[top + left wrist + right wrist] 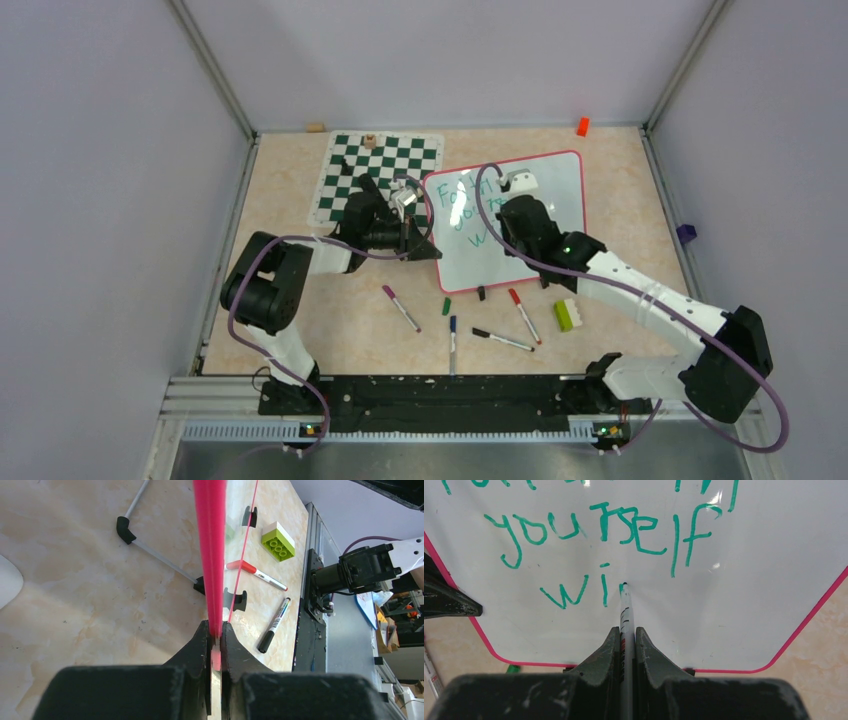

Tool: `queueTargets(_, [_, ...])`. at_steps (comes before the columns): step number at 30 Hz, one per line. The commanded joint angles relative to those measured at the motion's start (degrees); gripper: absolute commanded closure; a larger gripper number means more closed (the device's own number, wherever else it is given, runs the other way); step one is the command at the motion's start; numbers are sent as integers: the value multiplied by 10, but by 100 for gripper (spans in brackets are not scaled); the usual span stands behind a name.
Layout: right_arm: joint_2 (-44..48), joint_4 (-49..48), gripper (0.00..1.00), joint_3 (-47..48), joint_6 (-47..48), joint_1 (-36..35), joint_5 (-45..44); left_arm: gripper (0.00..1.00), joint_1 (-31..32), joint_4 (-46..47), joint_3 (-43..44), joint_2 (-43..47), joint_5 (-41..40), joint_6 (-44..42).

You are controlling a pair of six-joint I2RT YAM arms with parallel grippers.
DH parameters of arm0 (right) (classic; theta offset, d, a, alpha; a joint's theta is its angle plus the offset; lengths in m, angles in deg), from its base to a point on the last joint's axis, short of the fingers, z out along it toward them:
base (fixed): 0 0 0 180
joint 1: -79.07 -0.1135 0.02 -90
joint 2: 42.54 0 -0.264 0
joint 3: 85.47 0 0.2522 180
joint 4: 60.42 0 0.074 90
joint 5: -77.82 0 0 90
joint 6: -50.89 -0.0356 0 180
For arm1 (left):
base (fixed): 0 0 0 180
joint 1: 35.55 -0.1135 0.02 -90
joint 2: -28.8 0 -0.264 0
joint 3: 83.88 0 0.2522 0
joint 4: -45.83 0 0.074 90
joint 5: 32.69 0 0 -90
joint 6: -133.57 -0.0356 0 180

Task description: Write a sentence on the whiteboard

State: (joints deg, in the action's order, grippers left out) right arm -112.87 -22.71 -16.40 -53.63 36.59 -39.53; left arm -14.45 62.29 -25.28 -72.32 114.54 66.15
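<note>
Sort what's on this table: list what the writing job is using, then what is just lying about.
In use: whiteboard; sentence in teal on it; marker held by the right gripper; left gripper clamping the board's pink edge.

Lying about: chess mat; loose markers; green brick; orange block.

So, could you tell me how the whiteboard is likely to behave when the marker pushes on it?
Probably stiff: the whiteboard face looks flat under the marker tip. It may tip or slide if pushed, since it seems to rest on small black feet; the left gripper clamps its pink frame, likely for that. The glossy face looks slippery.
</note>
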Motion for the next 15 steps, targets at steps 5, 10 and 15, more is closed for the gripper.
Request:
queueTargets(5, [0, -14, 100, 18, 5, 21, -37, 100, 2, -1, -5, 15, -6, -11])
queueTargets(10, [7, -6, 100, 10, 0, 21, -40, 100, 3, -2, -5, 17, -7, -11])
queueTargets(15, [13, 3, 100, 4, -6, 22, -47, 100, 3, -2, -5, 17, -7, -11])
